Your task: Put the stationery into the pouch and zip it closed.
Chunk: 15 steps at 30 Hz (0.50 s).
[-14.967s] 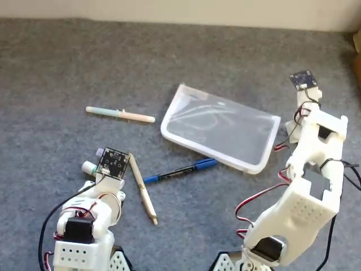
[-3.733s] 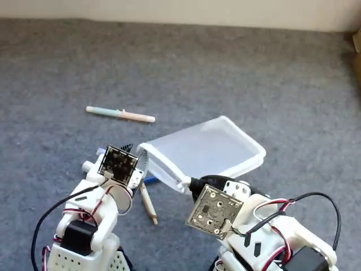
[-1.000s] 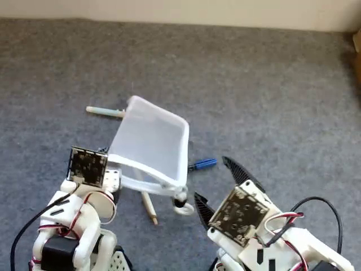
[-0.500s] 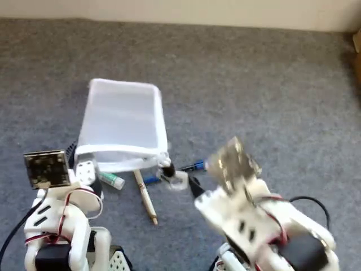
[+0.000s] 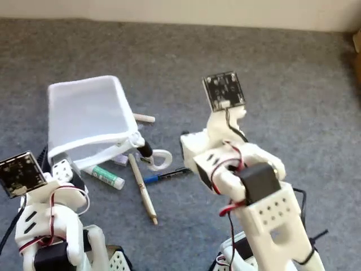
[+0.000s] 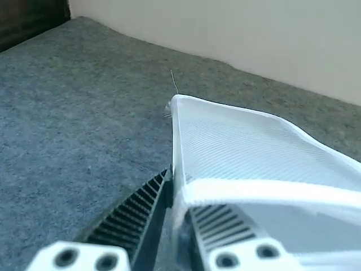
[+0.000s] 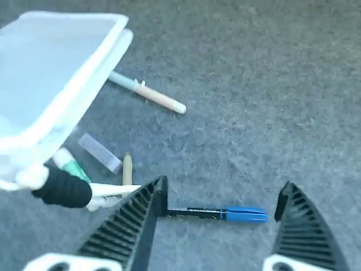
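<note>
Risk: pouch (image 5: 84, 116), frame left, could slip, since left gripper (image 6: 177, 195) pinches only its rim; right gripper (image 7: 220, 203) spread over pen (image 7: 225, 214).

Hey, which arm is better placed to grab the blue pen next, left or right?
Right. The right gripper is open just over the blue pen, while the left gripper is shut on the pouch rim.

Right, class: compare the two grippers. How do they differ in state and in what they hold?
The left gripper is shut on the rim of the pouch; the right gripper is open and empty. The left gripper touches the pouch; the right gripper hangs over the blue pen, apart from it. Both have black ribbed fingers.
</note>
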{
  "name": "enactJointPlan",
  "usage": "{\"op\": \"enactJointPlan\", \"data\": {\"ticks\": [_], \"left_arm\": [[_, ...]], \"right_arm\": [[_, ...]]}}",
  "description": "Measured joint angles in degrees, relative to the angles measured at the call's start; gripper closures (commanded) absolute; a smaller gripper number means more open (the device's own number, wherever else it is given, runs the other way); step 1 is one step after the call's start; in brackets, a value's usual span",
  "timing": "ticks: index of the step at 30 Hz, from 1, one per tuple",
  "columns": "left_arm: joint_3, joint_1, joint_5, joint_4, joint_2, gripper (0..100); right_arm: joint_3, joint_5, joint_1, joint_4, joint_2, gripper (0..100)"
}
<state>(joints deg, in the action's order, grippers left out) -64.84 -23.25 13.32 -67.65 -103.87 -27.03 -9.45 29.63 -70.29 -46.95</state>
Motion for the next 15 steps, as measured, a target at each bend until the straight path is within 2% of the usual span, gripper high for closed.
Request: {"op": "enactJointPlan", "data": {"ticks": [5,15], "left_arm": [[0.0,-1.85,0.0,0.0,0.0,99],[-0.09,-1.85,0.0,0.0,0.0,99]], "right_arm": [[-0.18,-10.81,0.0,4.22,6.77,71.4],[0.79,-31.38,2.29,5.89,24.88,71.1]]}}
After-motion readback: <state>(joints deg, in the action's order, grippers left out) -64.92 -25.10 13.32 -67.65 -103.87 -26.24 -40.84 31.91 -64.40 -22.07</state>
